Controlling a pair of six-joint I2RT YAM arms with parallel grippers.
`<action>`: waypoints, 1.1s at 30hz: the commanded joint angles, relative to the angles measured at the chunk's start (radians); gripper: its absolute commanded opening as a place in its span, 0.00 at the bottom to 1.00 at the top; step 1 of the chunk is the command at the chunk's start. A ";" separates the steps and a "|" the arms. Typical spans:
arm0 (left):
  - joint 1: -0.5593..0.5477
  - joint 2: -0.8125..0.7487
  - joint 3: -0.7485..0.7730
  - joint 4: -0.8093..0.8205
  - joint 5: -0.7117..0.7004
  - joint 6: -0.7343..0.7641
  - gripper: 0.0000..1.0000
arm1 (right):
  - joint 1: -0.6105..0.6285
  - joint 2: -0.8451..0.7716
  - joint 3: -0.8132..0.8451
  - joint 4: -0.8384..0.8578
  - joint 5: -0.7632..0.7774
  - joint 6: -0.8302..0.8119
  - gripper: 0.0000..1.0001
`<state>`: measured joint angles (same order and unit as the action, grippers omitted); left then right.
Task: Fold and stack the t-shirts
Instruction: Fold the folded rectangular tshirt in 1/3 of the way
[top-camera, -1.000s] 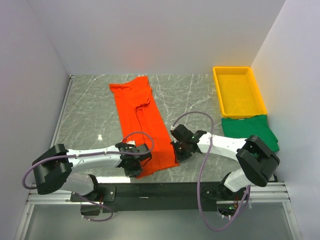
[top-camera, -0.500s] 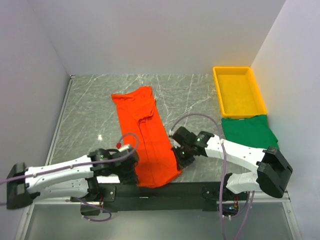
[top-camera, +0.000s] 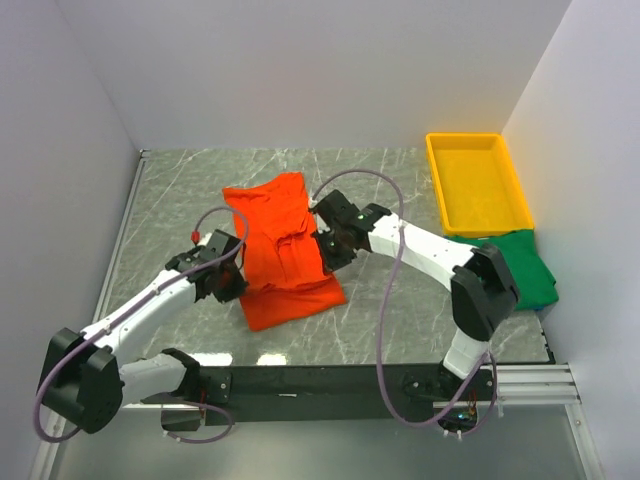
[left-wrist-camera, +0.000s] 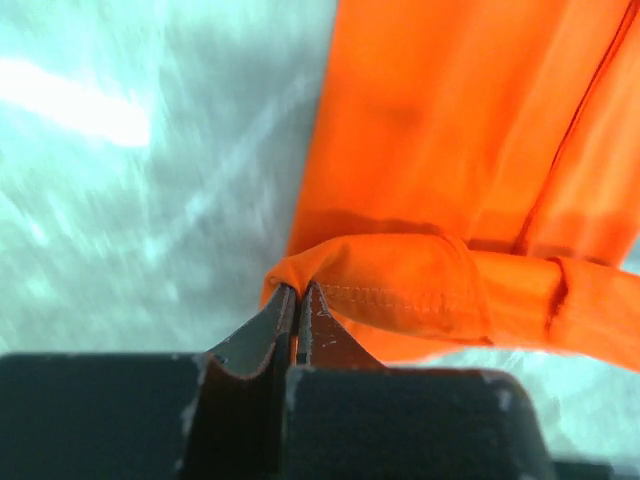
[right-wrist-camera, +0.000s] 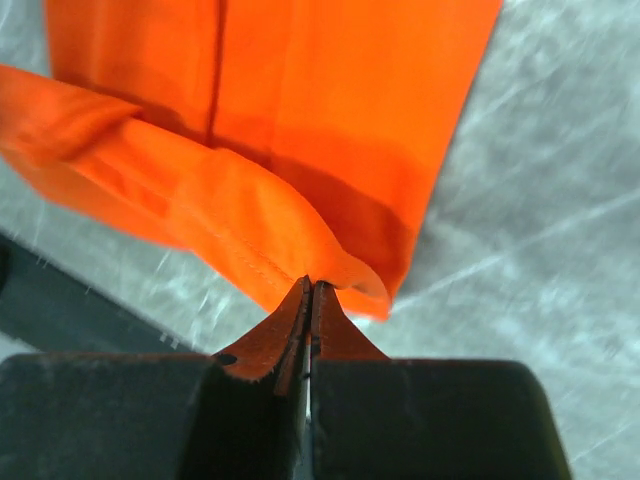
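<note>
Near hem of orange shirt (top-camera: 285, 255) carried from 6 toward 12 o'clock, folded over, only wrist views show left gripper (left-wrist-camera: 297, 295) and right gripper (right-wrist-camera: 308, 288) clamped tight on it.

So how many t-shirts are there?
2. The bright orange-red cloth shirt lies mid-table, held by the left gripper and right gripper; the dark green cloth shirt sits at the right edge, partly behind the right arm.

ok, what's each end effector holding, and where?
Both pinch the orange-red t-shirt by its stitched hem: left end effector at one end, right end effector at the other.
</note>
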<state>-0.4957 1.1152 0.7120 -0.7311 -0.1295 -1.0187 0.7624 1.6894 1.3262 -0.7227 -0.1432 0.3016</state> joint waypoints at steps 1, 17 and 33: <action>0.054 0.017 0.057 0.113 -0.111 0.153 0.01 | -0.031 0.058 0.079 0.016 0.039 -0.062 0.00; 0.109 0.181 0.176 0.294 -0.139 0.313 0.01 | -0.120 0.223 0.289 0.034 0.057 -0.119 0.00; 0.117 0.397 0.224 0.401 -0.279 0.296 0.01 | -0.160 0.351 0.320 0.210 0.102 -0.154 0.00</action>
<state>-0.3847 1.4994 0.9058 -0.3813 -0.3397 -0.7113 0.6163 2.0319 1.6302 -0.6056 -0.0715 0.1711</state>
